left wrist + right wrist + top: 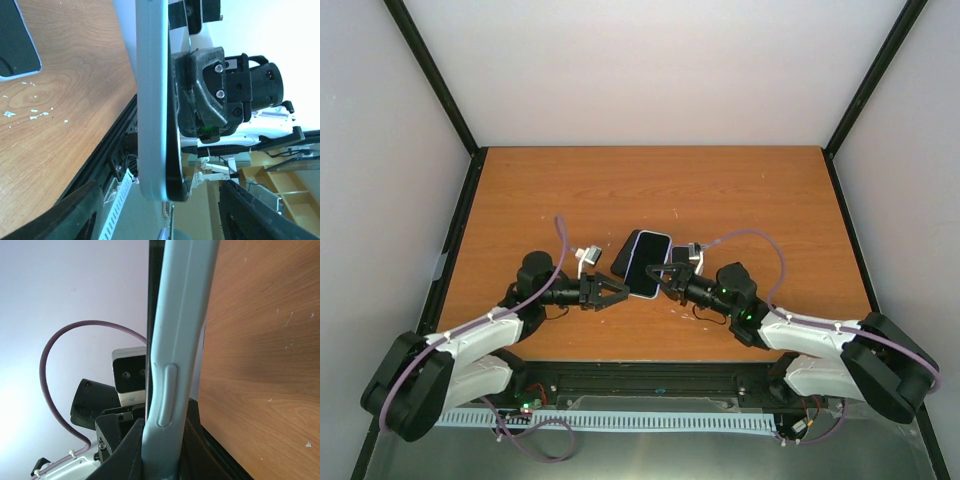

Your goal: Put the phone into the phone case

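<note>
A light blue phone case (pixel 648 263) is held up off the wooden table (pixel 650 190) at its middle. In the left wrist view the case (pixel 152 100) stands edge-on with a black phone (pixel 176 170) lying against its open side. My right gripper (pixel 670 278) is shut on the case's right end; in the right wrist view its jaws (pixel 162 452) clamp the case (pixel 180 340) near a side button. My left gripper (pixel 612 292) is open, with its fingers (pixel 75 212) spread wide on both sides of the case's near end, not touching it.
A dark flat slab (pixel 624 252) lies just behind and to the left of the case; another, with a pale blue rim, shows in the left wrist view (pixel 17 45) flat on the table. Small white flecks (pixel 30 114) lie on the wood. Black frame posts and white walls surround the table.
</note>
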Tool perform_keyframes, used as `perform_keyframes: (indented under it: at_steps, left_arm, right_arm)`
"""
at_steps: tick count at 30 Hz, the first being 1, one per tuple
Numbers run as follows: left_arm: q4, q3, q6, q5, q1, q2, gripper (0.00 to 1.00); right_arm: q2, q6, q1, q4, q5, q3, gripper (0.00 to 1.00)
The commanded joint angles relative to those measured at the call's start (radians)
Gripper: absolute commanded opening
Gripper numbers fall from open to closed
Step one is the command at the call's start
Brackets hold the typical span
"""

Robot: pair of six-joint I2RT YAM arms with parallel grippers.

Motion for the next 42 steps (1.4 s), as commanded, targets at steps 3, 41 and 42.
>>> perform_keyframes:
  at_steps: [3,41,42]
  left_arm:
    - [0.150,0.003,-0.042,0.006,0.005,0.032,0.44]
    - [0.040,-0.028,-0.045,-0.146,0.005,-0.023,0.06]
    - [0.035,-0.025,-0.039,-0.142,0.005,-0.021,0.19]
  right_arm:
    - [0.033,0.054,-0.001,0.170,-0.017,-0.009,0.03]
    - [-0.046,-0.059,0.062,-0.018,-0.045,-0.037,0.03]
    - [-0.049,-0.066,0.062,-0.030,-0.053,-0.029,0.04]
